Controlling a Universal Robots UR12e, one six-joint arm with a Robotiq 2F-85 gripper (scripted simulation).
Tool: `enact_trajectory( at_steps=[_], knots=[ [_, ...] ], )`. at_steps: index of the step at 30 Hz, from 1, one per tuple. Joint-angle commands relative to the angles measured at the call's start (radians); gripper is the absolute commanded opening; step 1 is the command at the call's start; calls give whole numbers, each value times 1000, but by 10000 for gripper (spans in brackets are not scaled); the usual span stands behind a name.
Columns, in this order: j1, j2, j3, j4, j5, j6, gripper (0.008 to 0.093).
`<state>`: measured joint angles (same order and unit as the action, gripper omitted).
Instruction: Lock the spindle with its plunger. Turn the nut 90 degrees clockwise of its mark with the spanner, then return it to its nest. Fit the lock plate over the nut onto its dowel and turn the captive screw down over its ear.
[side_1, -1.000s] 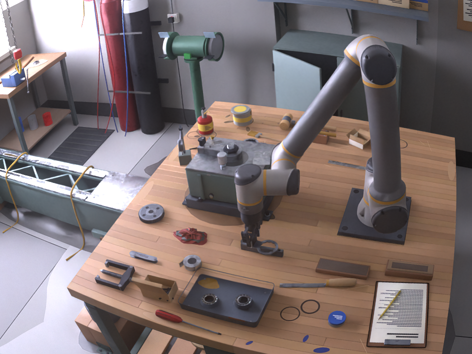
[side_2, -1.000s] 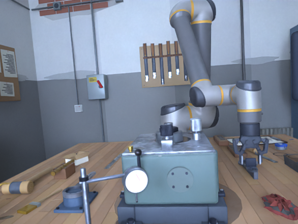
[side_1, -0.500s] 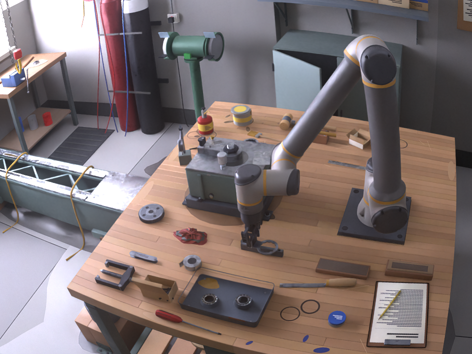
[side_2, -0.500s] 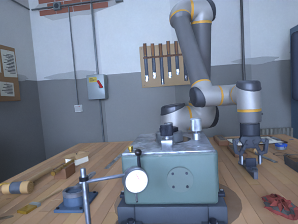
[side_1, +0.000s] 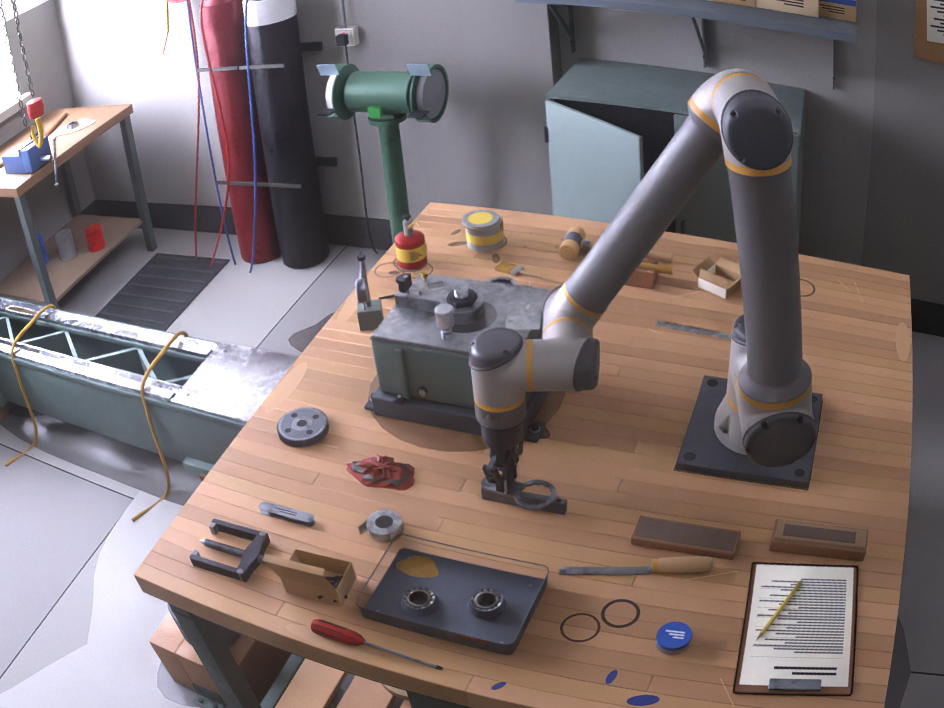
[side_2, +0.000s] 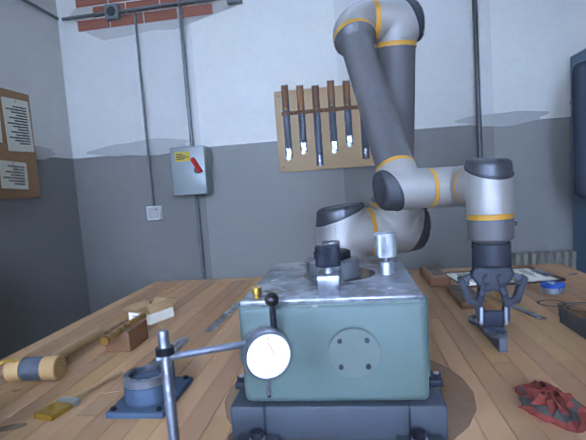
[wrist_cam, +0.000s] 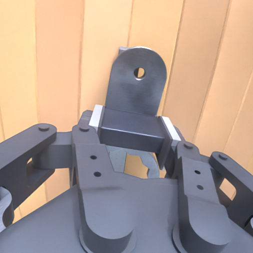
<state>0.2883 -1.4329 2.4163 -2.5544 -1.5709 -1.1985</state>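
Note:
On the bench in front of the green spindle housing lies the dark lock plate, with a ring end and a rounded ear with a small hole. I have my gripper down over the plate's raised block and closed on it, holding the lock plate at bench level. On top of the housing stand the nut and a silver knob, with a black knob beside them. The spanner is not clearly seen.
A dark tray with two bearings sits near the front edge. A red rag, a flanged disc, a file, two stones and a clipboard lie around. The arm base stands to the right.

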Motion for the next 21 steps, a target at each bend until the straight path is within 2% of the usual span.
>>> enact_trajectory(
  at_steps=[1, 17, 21],
  knots=[
    [0, 0, 0, -1, 0, 0, 405],
    [0, 1, 0, -1, 0, 0, 85],
    [0, 1, 0, -1, 0, 0, 80]
  ],
)
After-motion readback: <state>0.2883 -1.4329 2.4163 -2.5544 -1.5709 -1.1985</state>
